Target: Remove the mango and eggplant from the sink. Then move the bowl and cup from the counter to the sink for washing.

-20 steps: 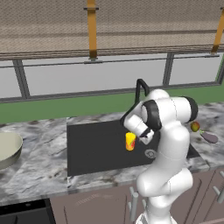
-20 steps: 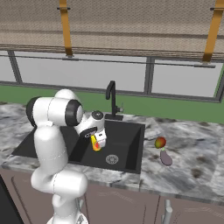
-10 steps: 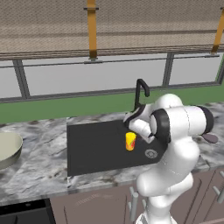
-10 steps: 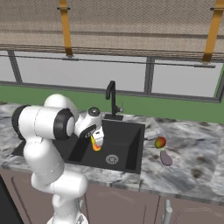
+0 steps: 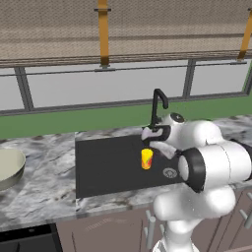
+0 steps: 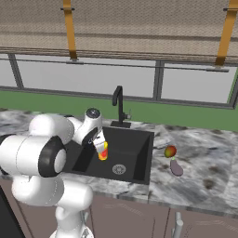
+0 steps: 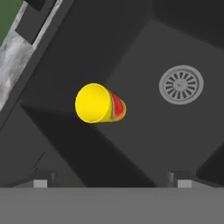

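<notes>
The counter [image 5: 44,187] of grey-white marbled stone runs across the middle of both base views. Set into it is the sink [image 5: 108,167], a dark rectangular basin at the centre of the left base view, with a black faucet [image 5: 158,101] at its back edge and a round metal drain [image 7: 181,84] at the upper right of the hand view. The bowl [image 5: 7,167], pale greenish-beige, sits on the counter at the far left edge of the left base view, well apart from the sink. The gripper [image 5: 150,142] hangs above the basin near the faucet, its jaws spread wide with nothing between them. The cup [image 7: 99,103], yellow with red markings, shows left of centre in the hand view, inside the sink, its open mouth turned toward the camera. At the right of the right base view, the eggplant [image 6: 176,167] and the mango [image 6: 170,151] lie on the counter just beside each other, right of the sink.
</notes>
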{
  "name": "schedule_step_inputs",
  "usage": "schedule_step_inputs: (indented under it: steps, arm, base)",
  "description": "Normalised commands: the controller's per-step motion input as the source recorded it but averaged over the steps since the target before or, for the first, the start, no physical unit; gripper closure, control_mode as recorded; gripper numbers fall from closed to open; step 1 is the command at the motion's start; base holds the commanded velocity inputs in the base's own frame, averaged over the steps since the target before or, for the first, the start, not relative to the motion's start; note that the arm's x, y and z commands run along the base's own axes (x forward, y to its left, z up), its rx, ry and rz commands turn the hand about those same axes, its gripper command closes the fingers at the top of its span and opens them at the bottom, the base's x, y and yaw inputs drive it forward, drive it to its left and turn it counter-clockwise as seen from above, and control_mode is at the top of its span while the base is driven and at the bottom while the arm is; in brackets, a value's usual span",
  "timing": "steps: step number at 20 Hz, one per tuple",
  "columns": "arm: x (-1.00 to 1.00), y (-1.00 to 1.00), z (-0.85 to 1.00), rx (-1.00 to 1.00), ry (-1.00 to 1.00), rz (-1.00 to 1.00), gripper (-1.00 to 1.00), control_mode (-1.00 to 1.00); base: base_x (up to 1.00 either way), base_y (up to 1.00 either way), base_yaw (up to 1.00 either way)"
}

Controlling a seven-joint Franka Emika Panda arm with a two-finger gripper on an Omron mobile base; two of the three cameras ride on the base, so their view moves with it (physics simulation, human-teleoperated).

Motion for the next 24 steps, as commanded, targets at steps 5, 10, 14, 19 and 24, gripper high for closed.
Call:
schedule_step_inputs:
  steps: [5,10,14,19,24]
  arm:
    - [-0.31,0.27,0.48,-0.03,0.01,0.14,-1.00,-1.00]
    - [-0.30,0.32,0.49,-0.07,0.00,0.20,-1.00,-1.00]
    - [-0.29,0.33,0.47,-0.07,0.00,0.19,-1.00,-1.00]
    - [-0.24,0.41,0.41,-0.07,0.00,0.17,-1.00,-1.00]
    - [-0.17,0.43,0.39,-0.06,0.00,0.16,-1.00,-1.00]
  base:
    - [0.00,0.00,0.00]
    - [0.00,0.00,0.00]
    - [0.00,0.00,0.00]
    - [0.00,0.00,0.00]
    - [0.00,0.00,0.00]
